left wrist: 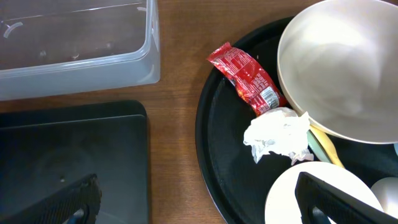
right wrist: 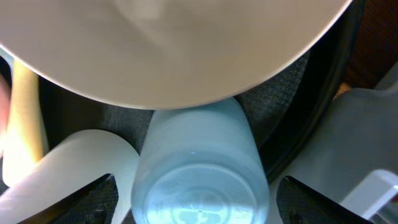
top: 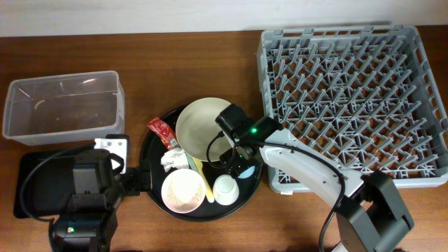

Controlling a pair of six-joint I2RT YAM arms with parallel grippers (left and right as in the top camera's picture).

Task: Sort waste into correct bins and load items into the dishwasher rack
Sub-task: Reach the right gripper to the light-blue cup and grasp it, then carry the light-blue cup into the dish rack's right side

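A red sauce packet (top: pixel 163 131) (left wrist: pixel 249 78) and a white tissue wad (top: pixel 173 159) (left wrist: pixel 277 134) lie on the round black tray, beside the cream plate-bowl (top: pixel 199 126). The small pinkish-white bowl (top: pixel 183 190), white cup (top: pixel 225 189) and yellow utensil (top: pixel 203 178) sit there too. My right gripper (right wrist: pixel 198 199) is open, one finger on each side of the light blue cup (right wrist: pixel 199 162), not touching it. My left gripper (left wrist: pixel 199 208) is open and empty over the wood between the shallow black tray (left wrist: pixel 74 155) and the round tray. I cannot make out rice grains.
The clear tub (top: pixel 63 105) stands at the back left. The grey dishwasher rack (top: pixel 353 98) fills the right side and holds nothing. The round black tray (top: pixel 150 189) sits mid-table. My left arm covers much of the shallow black tray (top: pixel 31 189).
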